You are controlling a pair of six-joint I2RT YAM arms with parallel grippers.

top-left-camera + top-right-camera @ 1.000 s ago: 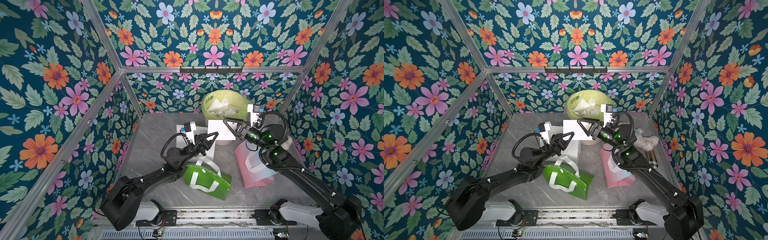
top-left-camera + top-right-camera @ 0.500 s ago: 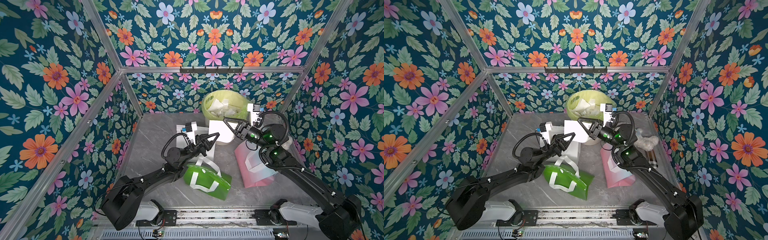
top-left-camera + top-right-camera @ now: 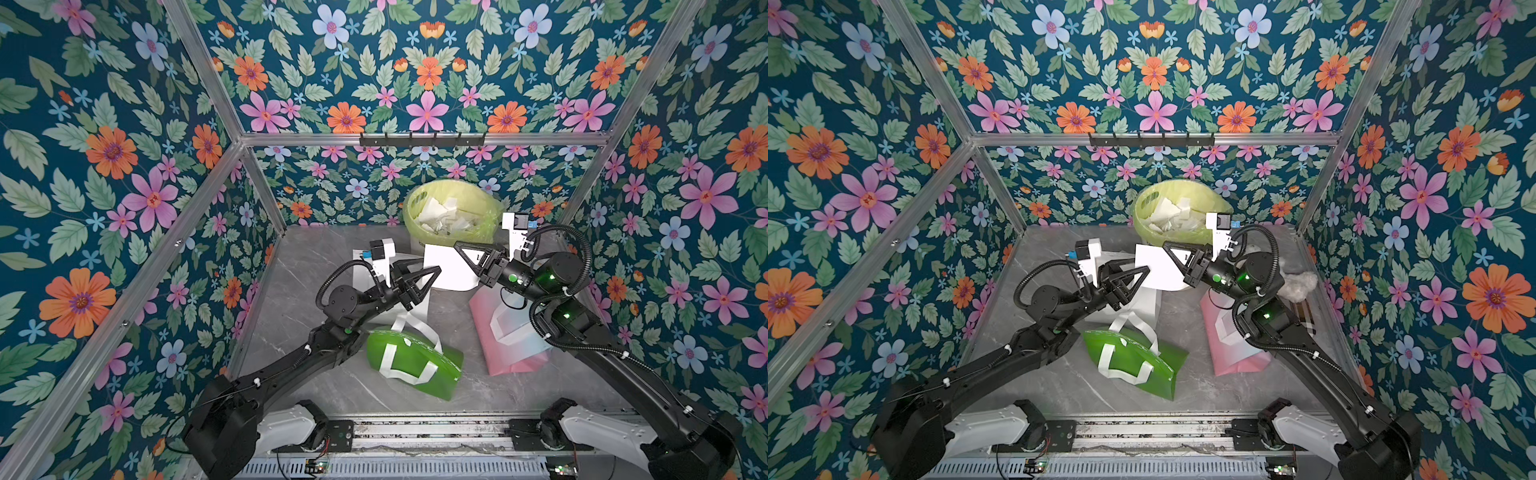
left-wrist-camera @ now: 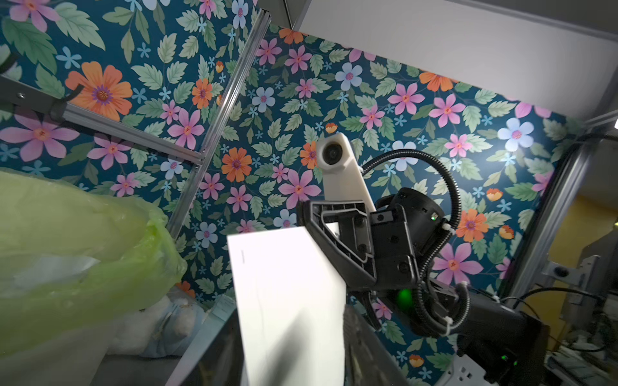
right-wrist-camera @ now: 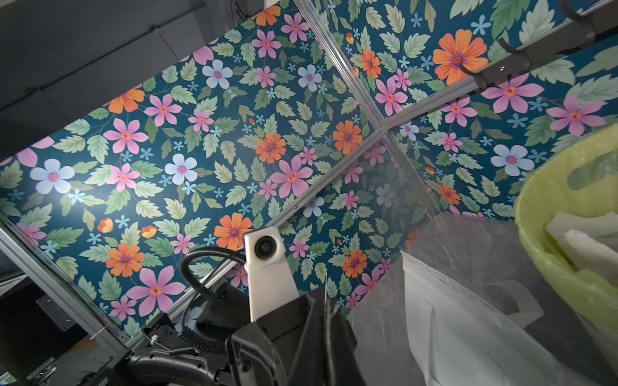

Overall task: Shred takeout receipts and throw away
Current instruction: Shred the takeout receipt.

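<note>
Left wrist view puts the right hand (image 4: 306, 217) close up. Its two black fingers (image 4: 334, 240) are clenched on the upper edge of a plain white receipt (image 4: 287, 300), with the paper pinched flat between them. A small dark tick sits near the sheet's free top corner.

In both top views that right hand (image 3: 457, 245) (image 3: 1165, 244) grips the receipt (image 3: 446, 270) (image 3: 1158, 270) at its far upper corner. The sheet stands upright in the air above the bench, just in front of the bin. The left hand (image 3: 437, 270) (image 3: 1147, 270) reaches in from the opposite side, its tip at the sheet's near lower edge. It is not pinching the paper: its fingers stand apart. In the right wrist view the sheet shows edge-on as a thin pale line above the left hand (image 5: 326, 310).

Just behind the receipt stands the bin (image 3: 411, 203), lined with yellow-green plastic and holding white paper scraps (image 3: 444, 218). Below the two hands a white bag (image 3: 1142, 305) rests on the grey marbled bench (image 3: 307, 266), partly hidden by the left arm. Nearer the robot's base a green bag (image 3: 446, 374) with white strap handles lies on its side. A pink bag (image 3: 515, 357) lies under the right arm. In a top view a fluffy white object (image 3: 1300, 286) sits at the bench's right edge. Floral walls (image 3: 415, 62) enclose the bench.
</note>
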